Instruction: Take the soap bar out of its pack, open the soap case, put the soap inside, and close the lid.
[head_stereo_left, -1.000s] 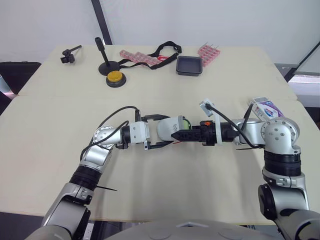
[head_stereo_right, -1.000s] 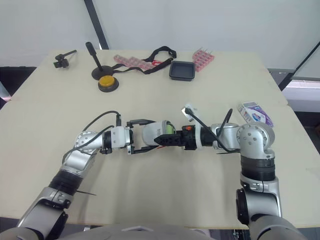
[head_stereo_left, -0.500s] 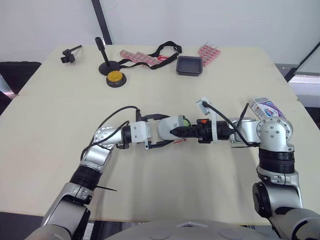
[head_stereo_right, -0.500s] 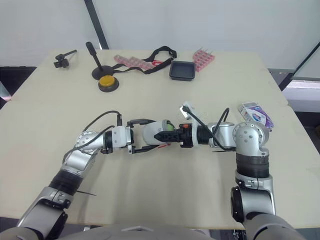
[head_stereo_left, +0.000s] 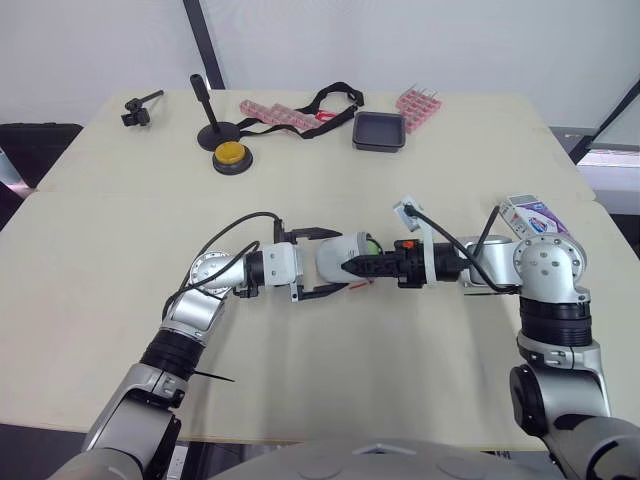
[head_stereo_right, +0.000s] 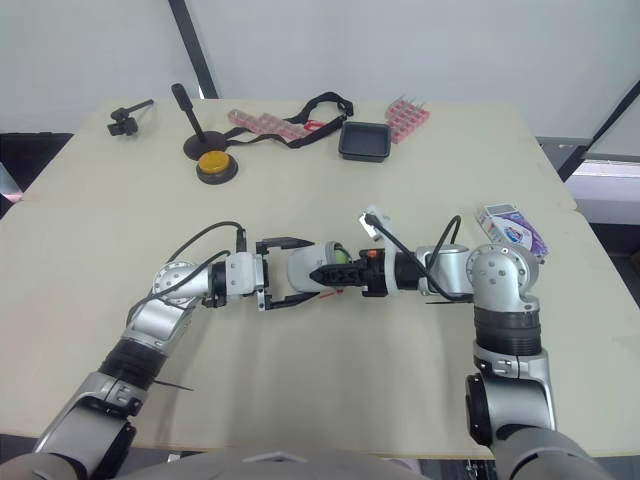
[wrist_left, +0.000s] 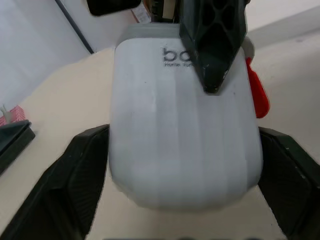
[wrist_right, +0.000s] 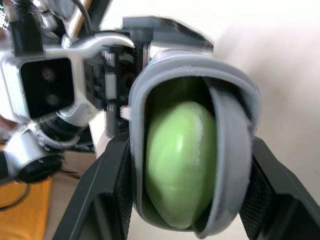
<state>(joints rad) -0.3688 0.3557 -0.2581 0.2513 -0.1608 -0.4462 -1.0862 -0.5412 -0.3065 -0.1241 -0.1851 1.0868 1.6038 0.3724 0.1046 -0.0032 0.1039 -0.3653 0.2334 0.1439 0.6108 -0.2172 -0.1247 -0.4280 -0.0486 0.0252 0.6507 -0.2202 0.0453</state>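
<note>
— Containers, from our left: what do we have?
— Our left gripper (head_stereo_right: 313, 270) lies on its side mid-table. Its fingers are spread wide, one on each side of the soap case (head_stereo_left: 333, 256), with a gap between, so it grips nothing. The case lies between our two grippers. From the right wrist we look into it: the green soap (wrist_right: 180, 165) sits inside, and the grey lid (wrist_right: 227, 150) covers part of the opening.
— And our right gripper (head_stereo_left: 350, 267)?
— Clamped on the case from the other end, one black finger laid along its top.
— Further right?
— The soap pack (head_stereo_left: 532, 215), a white and purple carton, lies near the table's right edge, just beside our right arm.
— Materials?
— The case is smooth pale plastic with rounded corners and dark lettering. The soap is glossy and oval.
— Surface and room?
— We stand at a matte cream table (head_stereo_left: 120, 230) with a seam running across it. Along its far side are a yellow button (head_stereo_left: 231, 155), pink strips (head_stereo_left: 275, 113) and a black tray (head_stereo_left: 379, 131). A white wall (head_stereo_left: 400, 40) rises behind.
</note>
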